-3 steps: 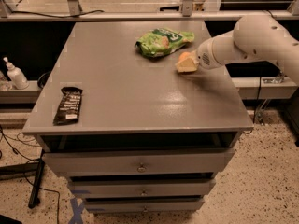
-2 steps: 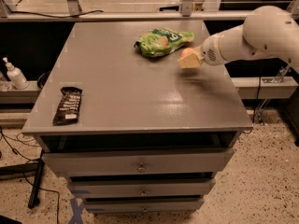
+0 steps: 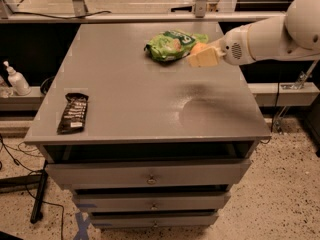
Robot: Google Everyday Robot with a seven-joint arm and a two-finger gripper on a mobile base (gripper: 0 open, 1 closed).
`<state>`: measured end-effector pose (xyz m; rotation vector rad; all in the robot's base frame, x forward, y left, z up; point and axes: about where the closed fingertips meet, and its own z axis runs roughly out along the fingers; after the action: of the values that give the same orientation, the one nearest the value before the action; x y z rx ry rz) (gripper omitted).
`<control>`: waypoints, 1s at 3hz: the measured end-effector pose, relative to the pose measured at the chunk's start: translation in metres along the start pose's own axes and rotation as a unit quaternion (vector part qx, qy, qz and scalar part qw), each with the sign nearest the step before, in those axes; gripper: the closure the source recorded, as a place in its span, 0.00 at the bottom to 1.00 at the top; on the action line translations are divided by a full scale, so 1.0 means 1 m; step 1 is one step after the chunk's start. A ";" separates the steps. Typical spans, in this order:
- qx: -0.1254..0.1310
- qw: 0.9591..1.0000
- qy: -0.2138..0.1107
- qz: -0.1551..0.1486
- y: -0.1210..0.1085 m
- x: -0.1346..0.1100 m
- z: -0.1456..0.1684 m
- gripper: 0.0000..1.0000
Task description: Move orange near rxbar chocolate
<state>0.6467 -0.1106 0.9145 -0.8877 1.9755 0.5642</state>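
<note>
Camera view: the rxbar chocolate (image 3: pixel 73 113) lay flat near the grey table's (image 3: pixel 135 94) front-left edge. Well apart, toward the back right, sat a green snack bag (image 3: pixel 169 45). Just beside it the orange (image 3: pixel 198 47) peeked from behind the gripper (image 3: pixel 205 57); whether it was gripped, I couldn't tell.

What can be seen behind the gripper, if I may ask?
The gripper is beside the green snack bag; a sliver of the orange shows just behind it. The gripper covers the rest of the orange, so any grasp is hidden.
</note>
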 end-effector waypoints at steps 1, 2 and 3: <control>-0.007 1.000 -0.003 0.004 0.004 -0.001 0.002 1.00; -0.007 1.000 -0.003 0.004 0.004 -0.001 0.002 1.00; -0.045 0.999 -0.011 -0.004 0.039 -0.012 0.011 1.00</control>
<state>0.6271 -0.0738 0.9213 -0.9406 1.9385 0.6600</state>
